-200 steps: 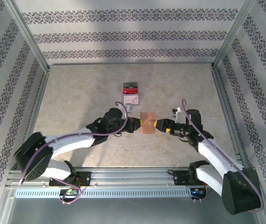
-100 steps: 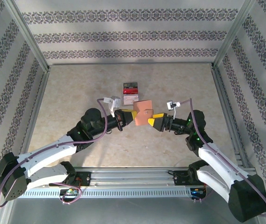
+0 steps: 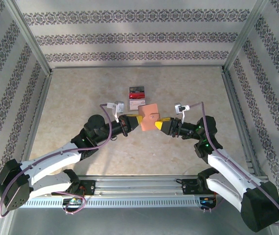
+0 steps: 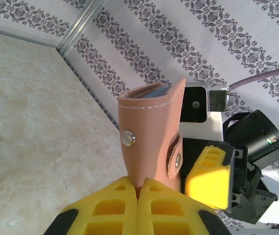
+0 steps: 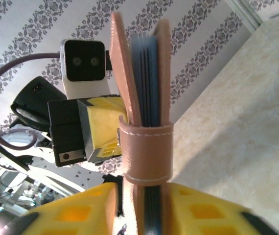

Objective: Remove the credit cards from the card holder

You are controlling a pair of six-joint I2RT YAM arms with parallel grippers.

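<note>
- Left claw (image 4: 139,188) is clenched on the lower edge of the card holder (image 4: 149,132); in its wrist view the yellow fingers meet with the salmon leather rising straight out from between them.
- Right claw (image 5: 142,196) is closing on the same holder from the opposite side, its fingers flanking the leather just below the strap (image 5: 147,152); there is no firm hold yet, and one side shows a sliver of shadow.
- From above, the holder hangs between the two claws, lifted off the surface (image 3: 81,98). The left claw is at its 8 o'clock and the right at its 4 o'clock.
- The strap wraps round the folded leaves and looks fastened. Grey-blue layers show between the leaves; whether they are credit cards or pockets I cannot tell.
- A small red, white and dark stack (image 3: 137,98) lies on the surface at the holder's 11 o'clock, apart from it.
- Judged step: getting the holder open.
  - One claw should stay as anchor while the other lets go and regrips the strap's free end, peeling it away from the snap (image 4: 127,138).
  - Pulling both ways at once risks the leather slipping out.
  - Keeping the open edge at 12 o'clock should stop the contents spilling.
</note>
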